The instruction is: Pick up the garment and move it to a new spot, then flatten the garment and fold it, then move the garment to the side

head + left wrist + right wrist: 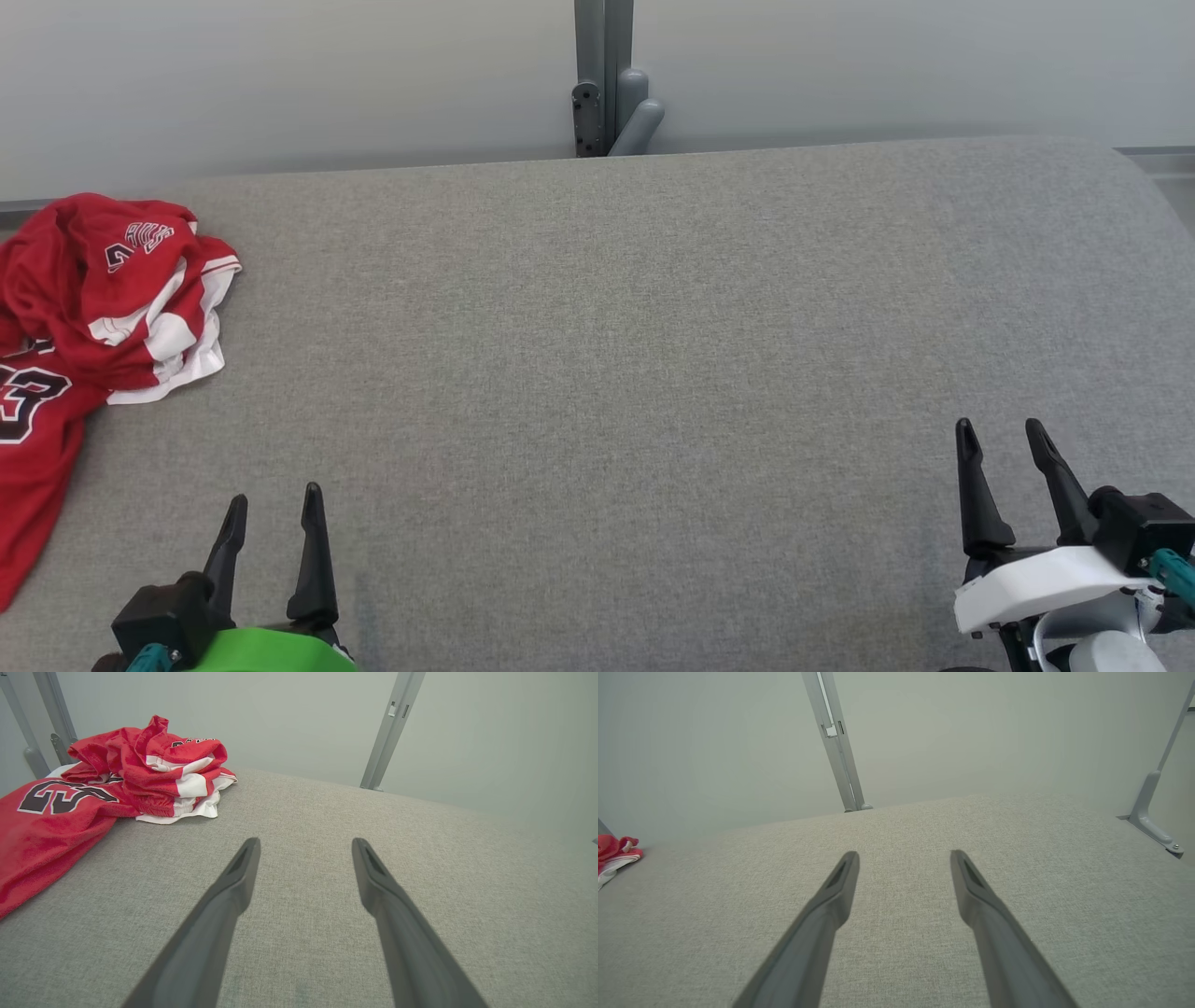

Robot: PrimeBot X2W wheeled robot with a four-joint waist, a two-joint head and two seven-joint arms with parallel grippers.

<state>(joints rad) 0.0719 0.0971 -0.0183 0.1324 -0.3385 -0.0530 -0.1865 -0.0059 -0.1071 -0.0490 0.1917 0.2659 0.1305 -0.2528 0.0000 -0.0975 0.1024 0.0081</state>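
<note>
The garment (84, 308) is a red jersey with white trim and black numbers, lying crumpled at the far left of the grey table (597, 373), partly running off the picture's left edge. The left wrist view has the garment (117, 784) ahead and to the left, and the right wrist view catches a corner of the garment (614, 854) at its left edge. My left gripper (274, 504) stands open at the lower left, near the garment's lower end but apart from it, with nothing between its fingers (238, 872). At the lower right, my right gripper (1002, 436) is open and holds nothing.
A grey metal post (604, 75) with a bracket rises behind the table's far edge at the middle, against a pale wall. Another bracket (1150, 821) is fixed at the table's right side. The table's far right corner is rounded.
</note>
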